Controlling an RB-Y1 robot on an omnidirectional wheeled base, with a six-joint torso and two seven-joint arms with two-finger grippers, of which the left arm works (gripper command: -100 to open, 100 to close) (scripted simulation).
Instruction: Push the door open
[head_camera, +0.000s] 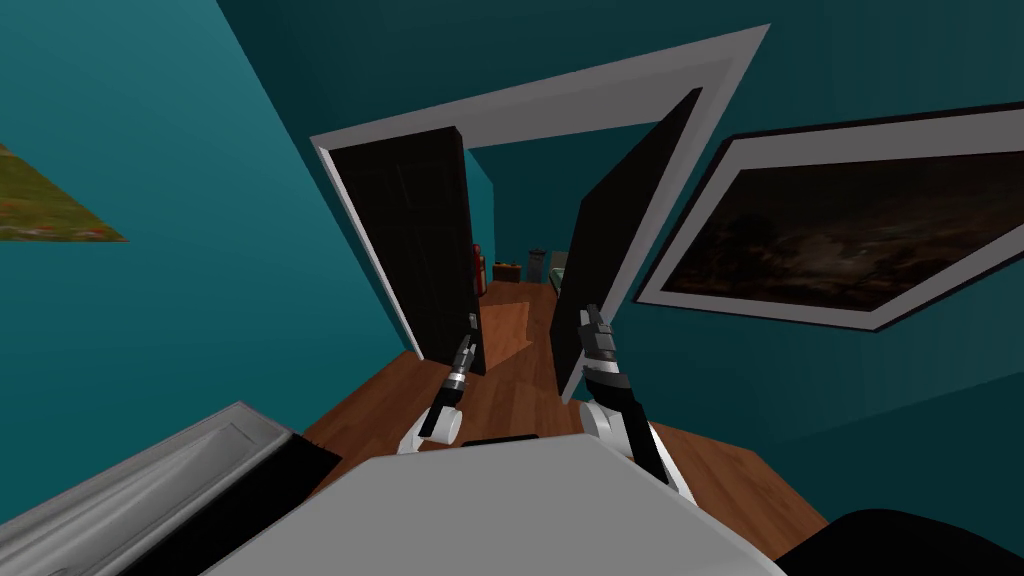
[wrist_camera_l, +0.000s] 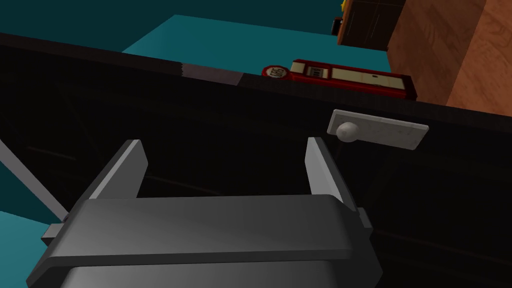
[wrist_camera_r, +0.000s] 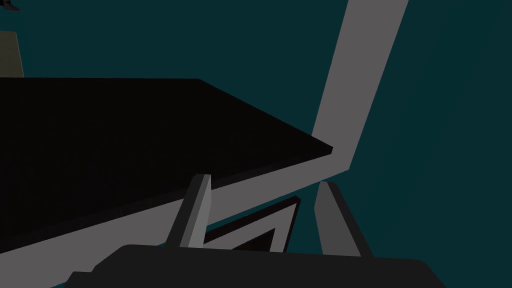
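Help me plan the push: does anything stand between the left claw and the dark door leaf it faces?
Nothing visible does. The left claw, open, points straight at the dark door leaf with only bare panel ahead; the white knob sits off to one side of it, not in the way.

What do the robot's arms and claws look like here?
The left arm and right arm are slim and dark with white and grey bands, on rounded white joints. The left claw has two thin, light grey, blade-like fingers on a dark grey, round-edged box. The right claw matches it. No cables or markings are visible.
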